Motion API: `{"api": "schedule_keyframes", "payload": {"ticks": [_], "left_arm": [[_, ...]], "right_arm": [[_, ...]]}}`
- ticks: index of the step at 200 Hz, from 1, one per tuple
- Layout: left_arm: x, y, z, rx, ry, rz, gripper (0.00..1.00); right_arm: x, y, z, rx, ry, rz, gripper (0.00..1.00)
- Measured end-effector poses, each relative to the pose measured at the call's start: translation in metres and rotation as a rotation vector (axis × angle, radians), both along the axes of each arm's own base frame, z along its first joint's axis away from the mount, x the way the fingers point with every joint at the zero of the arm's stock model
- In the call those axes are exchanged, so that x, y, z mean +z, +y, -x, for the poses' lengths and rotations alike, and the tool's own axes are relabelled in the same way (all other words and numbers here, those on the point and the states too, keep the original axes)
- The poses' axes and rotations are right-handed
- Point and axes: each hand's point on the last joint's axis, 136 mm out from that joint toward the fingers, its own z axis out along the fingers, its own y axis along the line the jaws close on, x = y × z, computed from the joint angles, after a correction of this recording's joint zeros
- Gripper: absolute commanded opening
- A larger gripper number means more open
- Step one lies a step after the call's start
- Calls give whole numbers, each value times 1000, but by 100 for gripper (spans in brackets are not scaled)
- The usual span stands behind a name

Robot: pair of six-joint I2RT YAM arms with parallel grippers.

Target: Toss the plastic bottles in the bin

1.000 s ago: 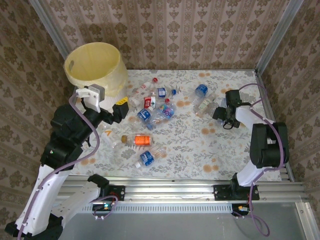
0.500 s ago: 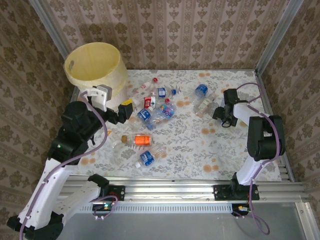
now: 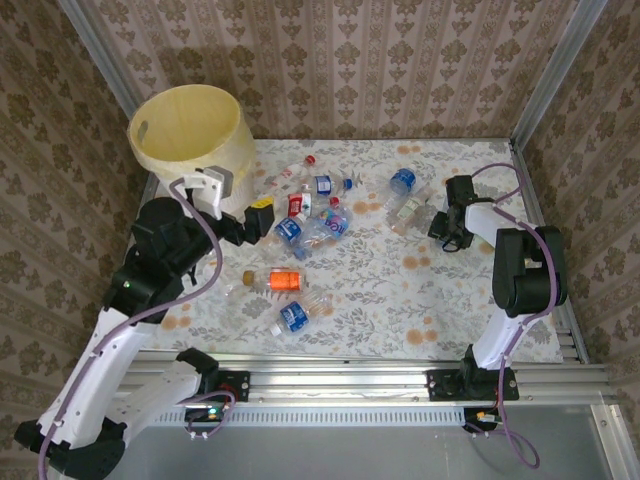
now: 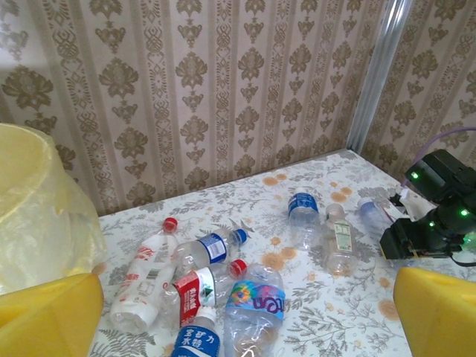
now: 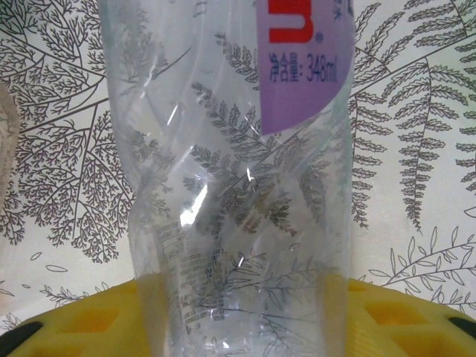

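While the left pincer (image 4: 244, 312) gapes by one bin (image 3: 236, 150), the right pincer (image 5: 242, 316) straddles one of roughly twelve bottles (image 3: 292, 318), grip unclear.

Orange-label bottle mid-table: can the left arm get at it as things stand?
Likely yes. The left claw is open, hanging high by the bin, well back from the orange-label bottle, which lies on its side apart from the bottle heap. Nothing covers it or stands between.

The bin (image 3: 200, 150) carried a pale yellow liner. The desk (image 3: 380, 290) was white, printed with grey ferns and orange blossoms. The walls (image 3: 350, 70) showed brown damask stripes. The plastic bottles (image 3: 288, 230) were clear, with blue, red or orange labels; the nearest bottle (image 5: 238, 186) bore a purple label. The left pincer (image 3: 263, 210) had yellow fingers (image 4: 52, 312).
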Motion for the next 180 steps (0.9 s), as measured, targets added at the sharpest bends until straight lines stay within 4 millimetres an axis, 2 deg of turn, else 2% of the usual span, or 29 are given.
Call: {"api": "schedule_keyframes", "payload": {"ticks": [42,63,84,118,180], "left_arm": [[-7,-14,-1,-38,18,-1,100],[-7,-21,-1,-58,17,8,100],[-8,-28,-2,-76,17,17,100],[-11,-39,-4,-102,26,35,100],[-20,-61,-8,-148,51,43,100]], "right_arm": [[1,1,1,0,-7,-4,47],[3,2,10,2,-11,-11,46],[14,4,19,6,-41,-21,46],[44,10,28,21,-142,-39,45],[122,30,46,86,-400,-54,44]]}}
